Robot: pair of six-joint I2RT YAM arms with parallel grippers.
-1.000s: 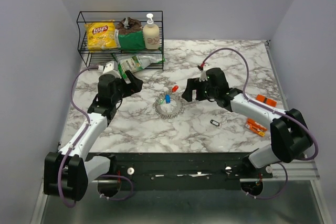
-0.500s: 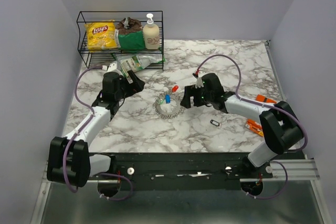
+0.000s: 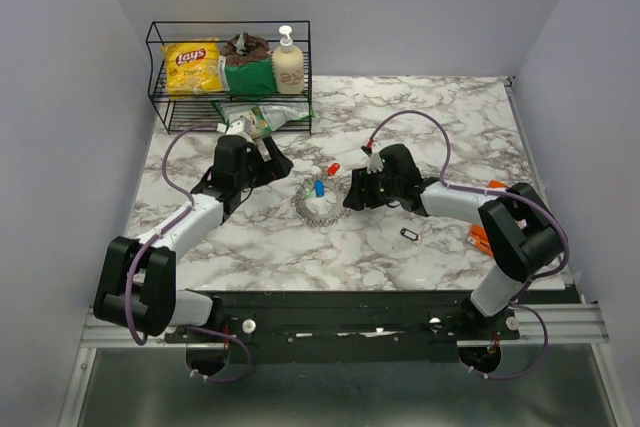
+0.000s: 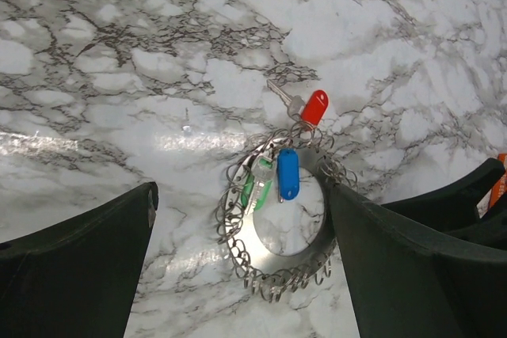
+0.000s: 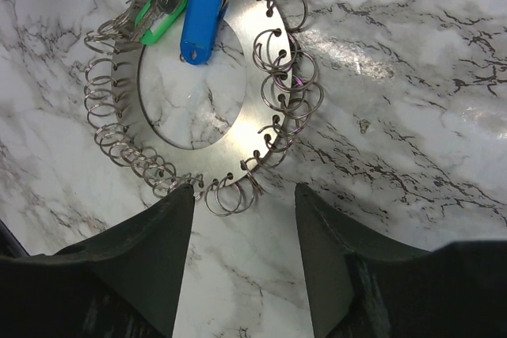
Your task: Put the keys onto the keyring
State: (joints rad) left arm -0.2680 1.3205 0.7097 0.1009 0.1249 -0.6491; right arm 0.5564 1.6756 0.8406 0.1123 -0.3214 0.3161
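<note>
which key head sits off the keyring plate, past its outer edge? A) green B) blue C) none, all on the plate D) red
D: the red key lies on the marble just beyond the outer edge of the ring plate, while the blue key and the green key lie on the plate, by its middle opening.

Only txt: "Lay's" on yellow chip bag (image 3: 192,67) in wire rack (image 3: 228,23)
</note>
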